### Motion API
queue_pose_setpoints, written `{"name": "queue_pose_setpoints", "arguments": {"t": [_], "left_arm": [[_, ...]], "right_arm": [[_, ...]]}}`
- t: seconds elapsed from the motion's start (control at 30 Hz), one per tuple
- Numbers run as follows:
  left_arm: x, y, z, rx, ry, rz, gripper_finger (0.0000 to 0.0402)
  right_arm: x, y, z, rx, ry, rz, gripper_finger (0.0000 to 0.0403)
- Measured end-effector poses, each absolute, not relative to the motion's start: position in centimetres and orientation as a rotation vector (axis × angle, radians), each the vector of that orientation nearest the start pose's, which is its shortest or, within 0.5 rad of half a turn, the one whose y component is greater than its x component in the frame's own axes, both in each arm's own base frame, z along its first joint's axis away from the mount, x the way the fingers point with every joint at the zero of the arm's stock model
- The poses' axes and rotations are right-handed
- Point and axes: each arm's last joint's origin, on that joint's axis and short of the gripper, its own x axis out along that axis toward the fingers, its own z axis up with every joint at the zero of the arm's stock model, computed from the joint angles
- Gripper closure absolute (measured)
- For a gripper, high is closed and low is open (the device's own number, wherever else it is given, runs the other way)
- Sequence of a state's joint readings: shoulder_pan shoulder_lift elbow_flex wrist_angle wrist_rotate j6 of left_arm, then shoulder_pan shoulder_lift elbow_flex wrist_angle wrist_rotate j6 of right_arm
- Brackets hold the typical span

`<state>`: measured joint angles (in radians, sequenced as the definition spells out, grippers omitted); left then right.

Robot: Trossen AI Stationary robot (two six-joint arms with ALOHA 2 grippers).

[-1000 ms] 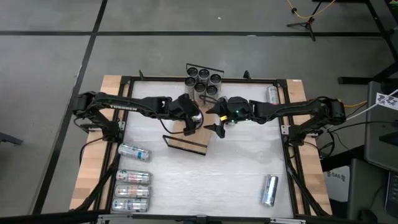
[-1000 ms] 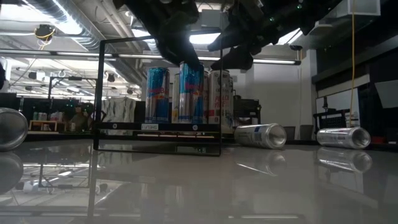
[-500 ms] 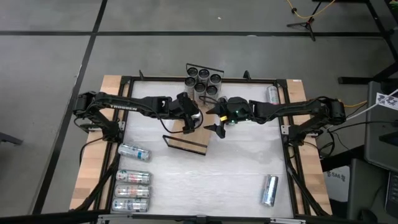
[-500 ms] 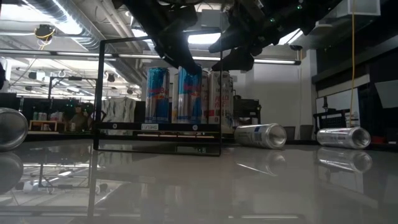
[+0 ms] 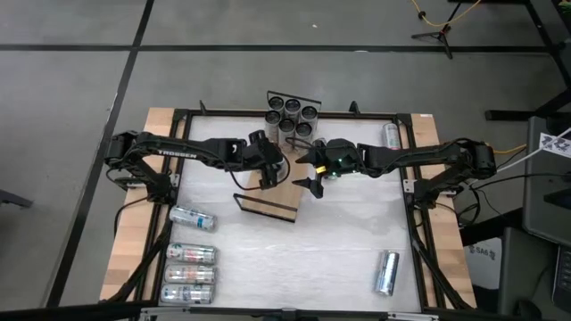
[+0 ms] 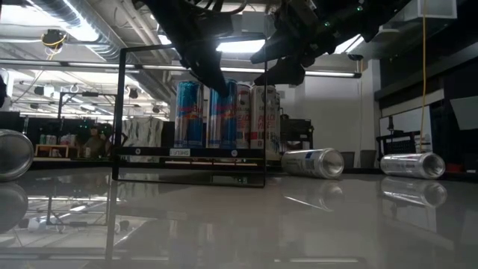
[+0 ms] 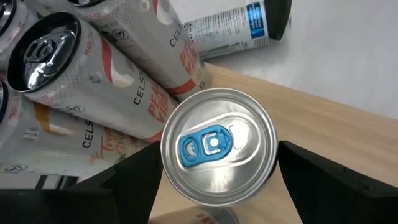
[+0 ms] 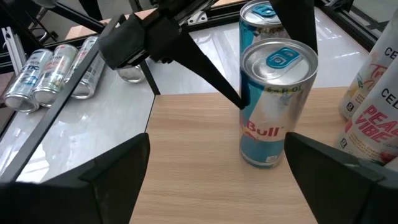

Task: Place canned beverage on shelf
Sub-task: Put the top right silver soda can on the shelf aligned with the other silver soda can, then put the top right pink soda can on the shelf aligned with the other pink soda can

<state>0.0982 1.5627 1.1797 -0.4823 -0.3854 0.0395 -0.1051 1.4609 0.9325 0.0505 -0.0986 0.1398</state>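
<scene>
The shelf (image 5: pixel 284 192) is a light-wood board with a black wire rail at its near end (image 5: pixel 265 207). A blue canned beverage (image 8: pixel 273 106) stands upright on it. My left gripper (image 5: pixel 270 174) is shut on this can (image 7: pixel 217 146) and reaches in from the table's left. My right gripper (image 5: pixel 310 176) hangs open above the board just right of the can, its fingers (image 8: pixel 118 180) holding nothing. A second blue can (image 8: pixel 264 18) stands behind the first. Several white cans (image 5: pixel 292 116) stand at the shelf's far end. My left gripper pinches the blue can's side wall just below the rim (image 8: pixel 252 99) between its two fingers, one on each side of the can top (image 7: pixel 217 146). The fingers (image 8: pixel 205 62) slant down from the table's left. The can is upright, its base (image 8: pixel 261 160) on the board.
Loose cans lie on the white tabletop: one at the left (image 5: pixel 192 218), a row of three near the front left (image 5: pixel 189 272), one at the front right (image 5: pixel 386 272) and one at the far right (image 5: pixel 391 135). A black frame (image 5: pixel 178 160) borders the table.
My left gripper has turned at the wrist and moved a little. The blue can between its fingers has shifted a little toward the table's left, closer to the other blue can, and it still stands on the shelf. My right gripper has kept still.
</scene>
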Motion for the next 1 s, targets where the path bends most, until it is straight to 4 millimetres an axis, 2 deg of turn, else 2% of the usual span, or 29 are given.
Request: {"name": "queue_pose_setpoints", "arguments": {"t": [0.3,0.47,0.77,1.0], "left_arm": [[32.6,4.1,25.9,0.172,0.876,0.444,0.0098],[32.4,3.6,26.5,0.173,0.858,0.432,0.0098],[31.1,3.1,28.9,0.163,0.772,0.427,0.0098],[30.2,3.0,30.3,0.155,0.718,0.432,0.0098]], "right_arm": [[31.6,-3.0,25.2,0.186,0.469,-0.039,0.0037],[30.4,-3.0,26.2,0.186,0.526,-0.062,0.0037],[26.2,-3.7,28.9,0.174,0.669,-0.345,0.0037],[21.9,-7.0,29.5,0.428,0.735,-0.635,0.0037]]}}
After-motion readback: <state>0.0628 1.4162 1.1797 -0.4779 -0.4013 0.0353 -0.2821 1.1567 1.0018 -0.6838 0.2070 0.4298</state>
